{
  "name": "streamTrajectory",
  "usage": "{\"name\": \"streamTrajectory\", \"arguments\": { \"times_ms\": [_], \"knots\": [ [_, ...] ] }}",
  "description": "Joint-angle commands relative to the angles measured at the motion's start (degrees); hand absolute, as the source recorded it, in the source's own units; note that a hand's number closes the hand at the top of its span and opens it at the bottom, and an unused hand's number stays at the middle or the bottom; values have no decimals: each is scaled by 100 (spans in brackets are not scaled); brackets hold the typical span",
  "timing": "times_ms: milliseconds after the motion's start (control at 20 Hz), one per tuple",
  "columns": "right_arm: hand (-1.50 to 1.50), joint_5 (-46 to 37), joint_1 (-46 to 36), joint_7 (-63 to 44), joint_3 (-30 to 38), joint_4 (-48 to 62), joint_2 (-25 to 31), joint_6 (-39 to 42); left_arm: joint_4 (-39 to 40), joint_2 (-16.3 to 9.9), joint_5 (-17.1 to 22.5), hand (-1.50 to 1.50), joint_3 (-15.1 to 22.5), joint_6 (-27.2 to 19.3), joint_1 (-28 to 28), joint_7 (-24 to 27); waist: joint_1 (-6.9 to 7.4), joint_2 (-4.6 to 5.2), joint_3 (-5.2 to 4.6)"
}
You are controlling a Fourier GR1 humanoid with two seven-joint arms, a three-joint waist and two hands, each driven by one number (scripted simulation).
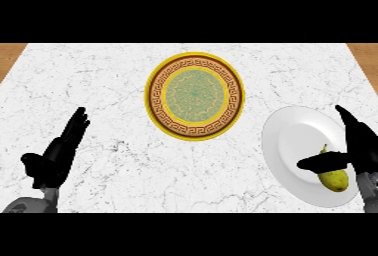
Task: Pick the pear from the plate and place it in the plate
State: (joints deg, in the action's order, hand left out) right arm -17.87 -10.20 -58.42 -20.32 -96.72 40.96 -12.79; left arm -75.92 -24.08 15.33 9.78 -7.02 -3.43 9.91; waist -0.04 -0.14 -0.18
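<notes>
Yellow-green pear [334, 178] lies on the white plate [295, 135] at the surface's right, stem pointing away from the robot, just left of the open right hand [354, 150] whose thumb crosses it, while the left hand [59, 150] rests open far off.
</notes>
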Motion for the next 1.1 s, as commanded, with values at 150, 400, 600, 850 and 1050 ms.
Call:
{"name": "streamTrajectory", "arguments": {
  "times_ms": [150,400,600,850,1050],
  "knots": [
    [-150,794,88,-1061,158,-324,237,1193,-168,20,-44,0,-88,23,127,-88,10,0,14],
    [-150,1128,-353,-1535,271,-20,336,1694,307,188,-224,0,-108,21,-131,103,7,21,9],
    [-150,1022,-139,-1451,-37,254,256,1758,325,231,-154,0,-184,141,-163,140,18,28,10],
    [-150,1288,-74,-1362,52,492,413,2077,-187,188,-267,0,-107,104,156,-61,56,11,16],
    [-150,1069,-463,-1461,-117,968,-39,2027,272,291,-306,0,-238,212,-192,11,58,27,14]
  ]
}}
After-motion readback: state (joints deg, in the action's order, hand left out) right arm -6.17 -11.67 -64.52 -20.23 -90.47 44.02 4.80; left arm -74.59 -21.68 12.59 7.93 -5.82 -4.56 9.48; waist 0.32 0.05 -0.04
